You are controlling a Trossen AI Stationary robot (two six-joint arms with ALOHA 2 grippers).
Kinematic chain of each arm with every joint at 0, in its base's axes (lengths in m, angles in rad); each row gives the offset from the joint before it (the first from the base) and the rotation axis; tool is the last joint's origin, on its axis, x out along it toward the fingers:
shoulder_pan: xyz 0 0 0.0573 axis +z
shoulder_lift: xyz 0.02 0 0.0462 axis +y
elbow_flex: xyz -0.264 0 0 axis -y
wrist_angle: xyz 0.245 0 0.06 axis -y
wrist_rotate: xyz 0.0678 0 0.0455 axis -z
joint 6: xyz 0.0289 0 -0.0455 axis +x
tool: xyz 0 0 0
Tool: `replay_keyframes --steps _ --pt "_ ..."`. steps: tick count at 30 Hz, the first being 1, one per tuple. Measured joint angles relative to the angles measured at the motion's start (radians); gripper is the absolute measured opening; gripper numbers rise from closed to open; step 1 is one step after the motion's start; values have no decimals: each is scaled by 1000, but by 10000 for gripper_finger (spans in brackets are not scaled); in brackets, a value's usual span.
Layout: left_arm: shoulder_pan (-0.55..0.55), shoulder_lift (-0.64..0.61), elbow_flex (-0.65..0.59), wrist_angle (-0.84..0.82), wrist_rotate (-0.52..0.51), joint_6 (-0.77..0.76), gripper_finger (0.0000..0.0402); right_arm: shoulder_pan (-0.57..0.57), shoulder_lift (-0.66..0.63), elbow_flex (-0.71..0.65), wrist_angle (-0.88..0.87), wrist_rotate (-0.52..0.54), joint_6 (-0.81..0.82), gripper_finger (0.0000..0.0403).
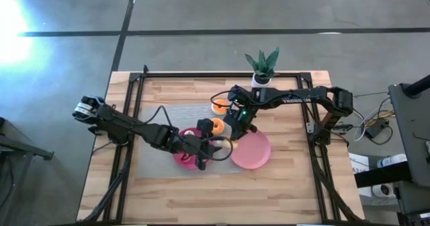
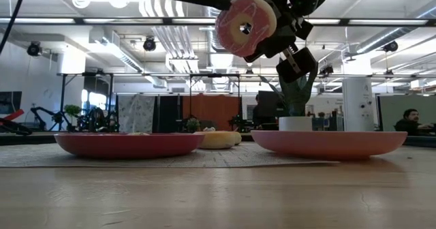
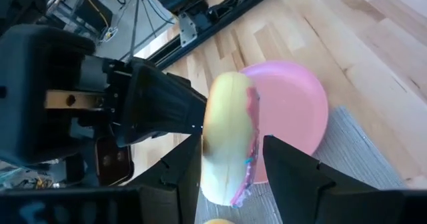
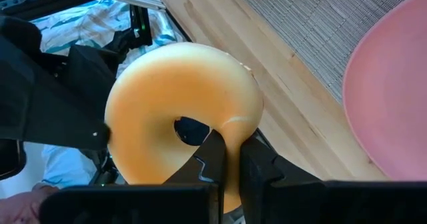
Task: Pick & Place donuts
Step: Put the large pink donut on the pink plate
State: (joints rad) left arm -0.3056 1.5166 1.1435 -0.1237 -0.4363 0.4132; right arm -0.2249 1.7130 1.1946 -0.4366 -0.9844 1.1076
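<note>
One donut (image 2: 245, 24), tan with pink icing, is held in the air between the two plates; it also shows in the high view (image 1: 215, 126). My left gripper (image 3: 230, 144) comes from the table's left, my right gripper (image 4: 230, 151) from the far right. They meet at the donut, and only the right one is shut on it. A second donut (image 1: 220, 106), orange from above, lies flat on the grey mat farther back (image 2: 218, 139). My left gripper has the donut edge-on between its two fingers. One finger is by the tan back (image 3: 215, 161), the other (image 3: 280, 167) by the pink iced face. The donut is lifted clear and stands nearly upright, with its icing toward the table's near edge. My right gripper pinches the ring (image 4: 230, 127) between its fingers. One finger (image 4: 212, 154) passes through the hole and the other sits on the outer rim. It comes at the tan back from the far right. The donut is clear of the table.
A magenta plate (image 1: 180, 157) and a pink plate (image 1: 255, 155) sit on the grey mat (image 1: 161, 118) below the arms. A potted plant (image 1: 262, 68) stands at the far edge. Bare wood lies along the near edge and both sides. A person shows in the room beyond the table (image 2: 409, 120).
</note>
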Motion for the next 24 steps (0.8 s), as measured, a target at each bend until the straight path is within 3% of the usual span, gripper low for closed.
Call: replay_keyframes --steps 14,24 --pt "5 16 -1 14 -15 3 136 0 0 0 0 15 0 13" --pt "1 17 -1 46 -53 -94 154 0 0 0 1 15 -11 13"
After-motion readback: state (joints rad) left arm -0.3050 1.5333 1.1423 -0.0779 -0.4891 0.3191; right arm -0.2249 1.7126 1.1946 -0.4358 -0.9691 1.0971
